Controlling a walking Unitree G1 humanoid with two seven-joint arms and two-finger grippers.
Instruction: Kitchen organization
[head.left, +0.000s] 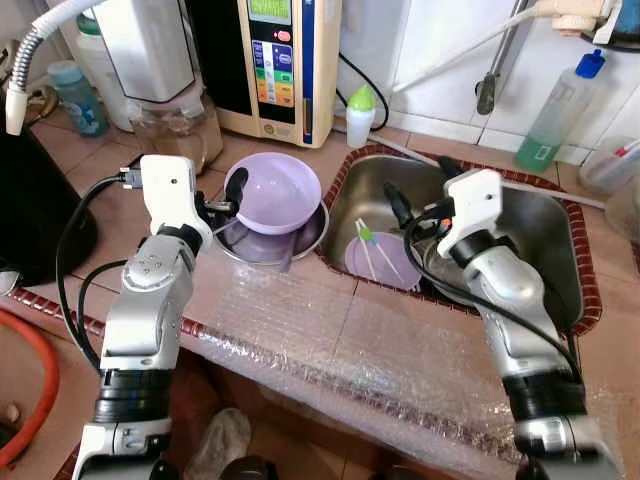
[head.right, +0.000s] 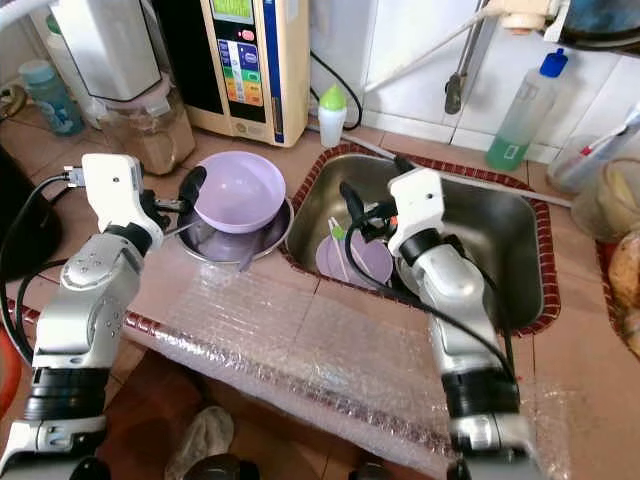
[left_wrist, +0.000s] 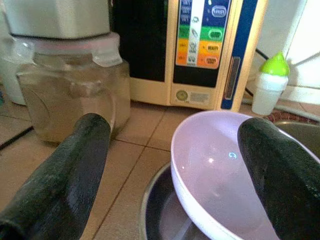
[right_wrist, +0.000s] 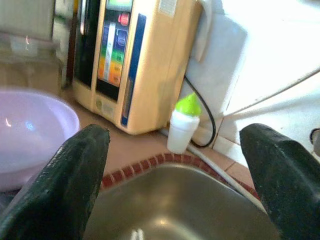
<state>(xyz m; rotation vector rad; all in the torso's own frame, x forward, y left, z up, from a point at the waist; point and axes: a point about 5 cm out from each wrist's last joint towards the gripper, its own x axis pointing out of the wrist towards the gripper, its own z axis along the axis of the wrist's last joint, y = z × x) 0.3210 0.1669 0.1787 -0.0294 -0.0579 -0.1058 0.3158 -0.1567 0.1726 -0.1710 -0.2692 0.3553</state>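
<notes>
since the left gripper (head.left: 232, 200) is spread wide and empty at the rim of the purple bowl (head.left: 276, 192) perched tilted on a steel bowl (head.left: 262, 246) beside the sink (head.left: 540, 215), a nudge could tip it in; right gripper (head.left: 412, 205) gapes empty over the sink.

A tall cream-and-blue water ionizer appliance (left_wrist: 210, 50) stands on the tiled counter against the wall, and its front panel carries a column of coloured buttons in green, yellow and orange with small print. One orange button seems to read "BEAUTY", though the lettering is too small and blurred to be sure. The rest of the panel's text, and the round emblem below it, cannot be read.
</notes>
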